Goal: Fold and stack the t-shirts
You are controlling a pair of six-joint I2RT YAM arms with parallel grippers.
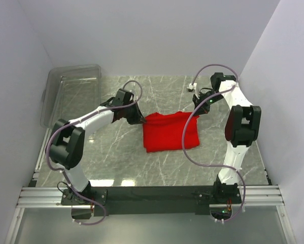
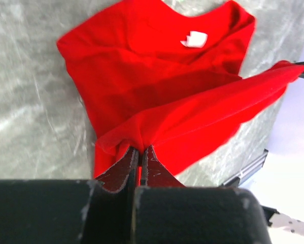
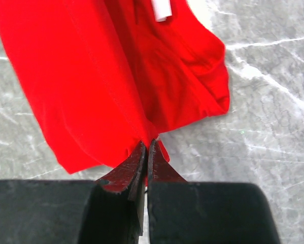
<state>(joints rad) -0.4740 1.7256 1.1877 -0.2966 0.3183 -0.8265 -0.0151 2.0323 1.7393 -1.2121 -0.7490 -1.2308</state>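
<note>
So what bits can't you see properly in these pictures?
- Top view: the wrists hide where the left gripper and right gripper pinch the red t-shirt.
- Left wrist view: any writing on the white neck label is too blurred.
- Right wrist view: the top edge cuts that label off.
- Top view: the small white part on the right arm's wrist is too small to see in detail.

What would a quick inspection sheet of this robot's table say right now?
Surface: grey marbled table, no spills seen.
Job's things: one red t-shirt, partly folded, one edge stretched between the arms; white neck label showing.
Clutter: clear plastic bin at far left.
Grippers: left gripper and right gripper both shut on the shirt's edge.
Cables: cable loops from the right arm across the shirt.
Surroundings: plain white walls on three sides.
</note>
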